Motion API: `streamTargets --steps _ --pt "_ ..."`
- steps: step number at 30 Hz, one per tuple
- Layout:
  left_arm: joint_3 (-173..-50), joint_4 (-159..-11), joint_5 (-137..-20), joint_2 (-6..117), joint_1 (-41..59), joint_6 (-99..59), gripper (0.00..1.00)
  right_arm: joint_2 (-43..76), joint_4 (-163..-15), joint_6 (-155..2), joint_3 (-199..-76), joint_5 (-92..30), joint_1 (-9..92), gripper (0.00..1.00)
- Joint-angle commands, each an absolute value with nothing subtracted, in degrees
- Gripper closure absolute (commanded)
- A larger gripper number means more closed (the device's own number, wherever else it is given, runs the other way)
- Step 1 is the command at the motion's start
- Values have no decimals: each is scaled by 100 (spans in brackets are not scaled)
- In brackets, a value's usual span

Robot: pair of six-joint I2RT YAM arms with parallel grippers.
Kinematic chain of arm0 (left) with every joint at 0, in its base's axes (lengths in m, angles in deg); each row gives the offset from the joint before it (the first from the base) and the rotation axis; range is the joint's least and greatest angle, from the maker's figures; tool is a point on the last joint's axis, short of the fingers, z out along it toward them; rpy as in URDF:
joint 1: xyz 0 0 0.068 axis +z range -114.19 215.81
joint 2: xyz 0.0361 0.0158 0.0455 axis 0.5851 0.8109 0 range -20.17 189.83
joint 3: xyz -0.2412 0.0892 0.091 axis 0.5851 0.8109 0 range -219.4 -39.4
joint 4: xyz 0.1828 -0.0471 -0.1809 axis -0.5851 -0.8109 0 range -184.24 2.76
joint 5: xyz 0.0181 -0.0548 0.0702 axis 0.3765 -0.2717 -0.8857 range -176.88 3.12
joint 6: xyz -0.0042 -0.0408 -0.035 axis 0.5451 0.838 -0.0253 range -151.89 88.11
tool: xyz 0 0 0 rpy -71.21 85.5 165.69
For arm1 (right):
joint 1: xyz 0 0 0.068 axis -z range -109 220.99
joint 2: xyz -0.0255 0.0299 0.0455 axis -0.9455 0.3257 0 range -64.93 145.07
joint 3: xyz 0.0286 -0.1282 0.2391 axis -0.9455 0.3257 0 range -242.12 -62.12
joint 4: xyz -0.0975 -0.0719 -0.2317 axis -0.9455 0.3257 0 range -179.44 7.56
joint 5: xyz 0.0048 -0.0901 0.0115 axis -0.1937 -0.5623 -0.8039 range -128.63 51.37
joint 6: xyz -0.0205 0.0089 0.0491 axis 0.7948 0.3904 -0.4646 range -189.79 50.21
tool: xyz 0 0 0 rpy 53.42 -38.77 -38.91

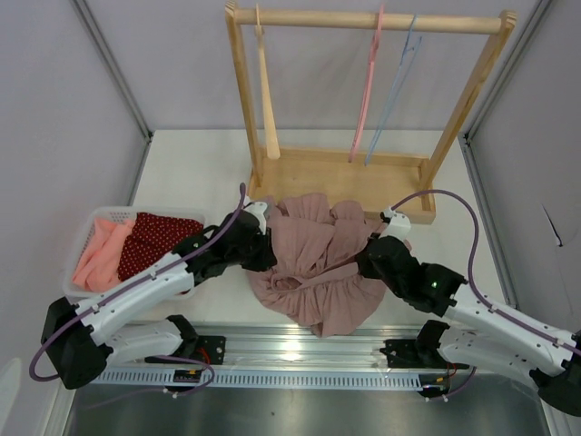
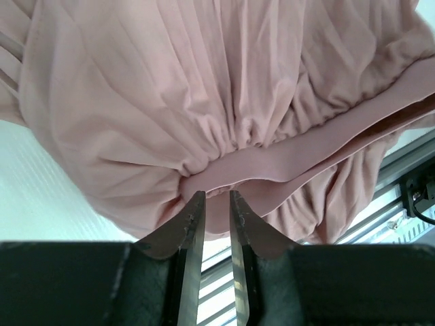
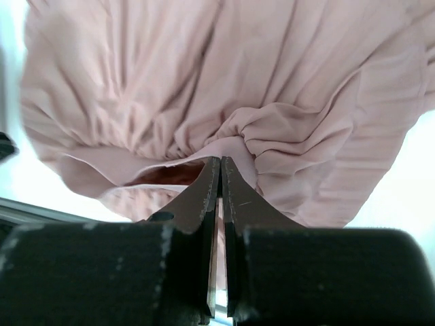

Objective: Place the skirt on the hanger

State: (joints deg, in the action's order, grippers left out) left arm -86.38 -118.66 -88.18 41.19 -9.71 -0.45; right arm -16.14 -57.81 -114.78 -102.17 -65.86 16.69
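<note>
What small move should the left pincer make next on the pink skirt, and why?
Probably open the left pincer further at the waistband: its jaws stand slightly apart with the band at their tips, while the right pincer is shut on the pink skirt.

A crumpled pink skirt (image 1: 318,272) is seen lying on the table (image 1: 200,173) before a wooden rack (image 1: 345,173), flanked by the left gripper (image 1: 261,243) and right gripper (image 1: 370,262). Three hangers (image 1: 367,91) are hung from its rail; a white basket (image 1: 107,212) of clothes is set at the left
</note>
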Motion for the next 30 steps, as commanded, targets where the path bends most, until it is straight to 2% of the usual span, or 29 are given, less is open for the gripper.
streamTargets --steps 1,5,6,11,16,17,23,30 --pt "-8984 -11975 -8881 3986 -998 -157 73 -1791 -6167 -11216 -10562 -7063 1685 100" --pt "-9300 -11879 -8732 3688 -989 -298 65 -1642 -6281 -11031 -10694 -6904 1694 100" --pt "-9432 -11853 -8732 3600 -989 -376 59 -1598 -6281 -11022 -10694 -6861 1703 100" --pt "-10493 -11914 -9144 3265 -989 -509 44 -1510 -6158 -11136 -10659 -6808 1694 100" --pt "-11629 -11958 -9733 3361 -980 -693 41 -1370 -6097 -11215 -10624 -6729 1703 100" --pt "-11996 -11984 -10021 3405 -980 -754 37 -1343 -6088 -11215 -10615 -6702 1694 100" --pt "-14247 -12212 -11629 4651 -937 -1350 25 -1229 -6106 -11250 -10527 -6588 1694 100" --pt "-17338 -12845 -11870 6902 -585 -1713 22 -1229 -6088 -11277 -10492 -6588 1694 100"
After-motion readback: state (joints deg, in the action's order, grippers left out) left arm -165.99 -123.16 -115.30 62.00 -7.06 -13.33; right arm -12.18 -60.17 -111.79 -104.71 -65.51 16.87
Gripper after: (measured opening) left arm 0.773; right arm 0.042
